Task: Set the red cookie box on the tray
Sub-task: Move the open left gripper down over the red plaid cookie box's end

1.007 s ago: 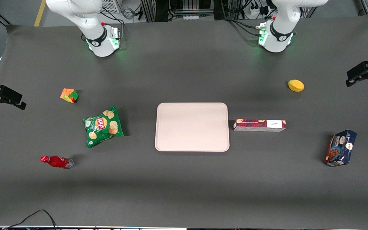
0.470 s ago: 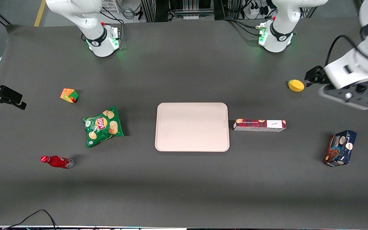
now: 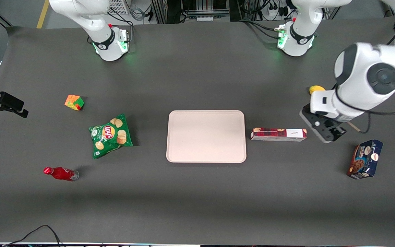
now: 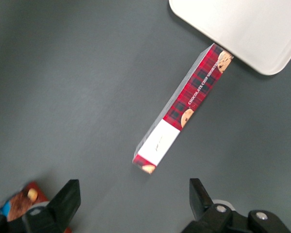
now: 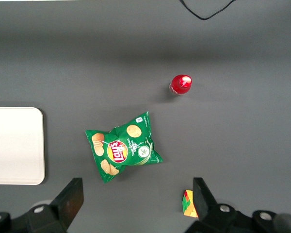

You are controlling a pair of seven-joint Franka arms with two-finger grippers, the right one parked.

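The red cookie box (image 3: 278, 134) lies flat on the dark table, its tartan end almost touching the short edge of the tray (image 3: 206, 151). The tray is pale pinkish-cream and holds nothing. My gripper (image 3: 324, 132) hovers above the table just off the box's white end, toward the working arm's end of the table. In the left wrist view the gripper (image 4: 134, 196) is open, with bare table between its fingers. There the red cookie box (image 4: 184, 104) lies a short way ahead of the fingertips, and a corner of the tray (image 4: 247, 29) shows at its tartan end.
A dark blue cookie package (image 3: 365, 159) stands near the gripper, nearer the front camera. A yellow object (image 3: 315, 89) is partly covered by the arm. Toward the parked arm's end lie a green chips bag (image 3: 111, 134), a colour cube (image 3: 74, 102) and a red bottle (image 3: 60, 173).
The left arm has swung in from the table's edge toward the white end of the red cookie box. The box and tray have not moved.
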